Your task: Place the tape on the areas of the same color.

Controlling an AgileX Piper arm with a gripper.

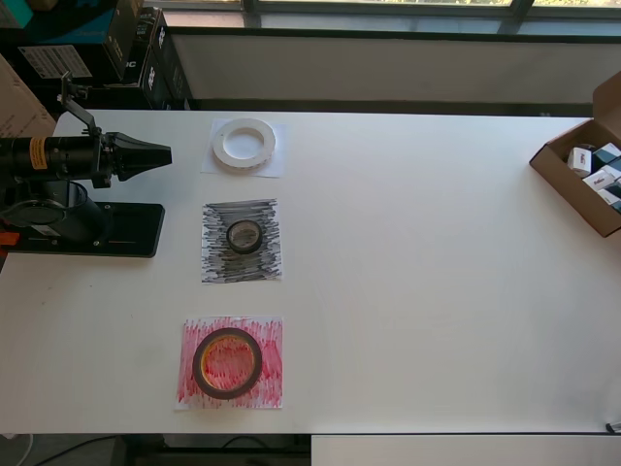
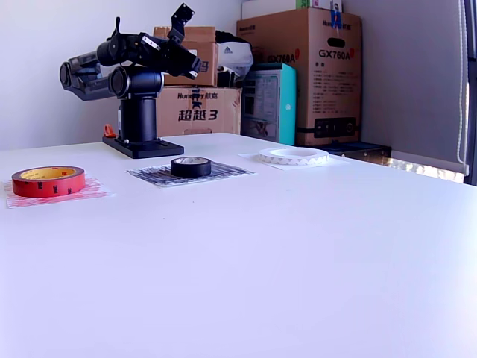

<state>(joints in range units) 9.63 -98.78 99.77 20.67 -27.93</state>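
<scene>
Nearest the exterior camera lies a broad bare stretch of the white table [image 2: 298,253]. At the exterior view's left the red roll [image 2: 48,181] lies flat on the red patch [image 2: 89,192]; the overhead view shows it inside that patch's borders, and the patch close to the table's bottom edge. Farther back the black roll [image 2: 190,166] sits about centred on the black patch [image 2: 223,172]. Beyond, at the exterior view's right, the white ring [image 2: 294,156] rests on the white patch [image 1: 275,160], near the table's top edge in the overhead view.

The arm is folded over its base [image 1: 131,233] at the overhead view's left edge. The gripper [image 1: 160,153] points toward the white ring, well apart from it; its fingers appear drawn together to a point, holding and touching nothing.

At the overhead view's right edge an open cardboard box [image 1: 558,184] holds several small packages [image 1: 602,175]. Stacked cartons [image 2: 328,74] stand behind the table.
</scene>
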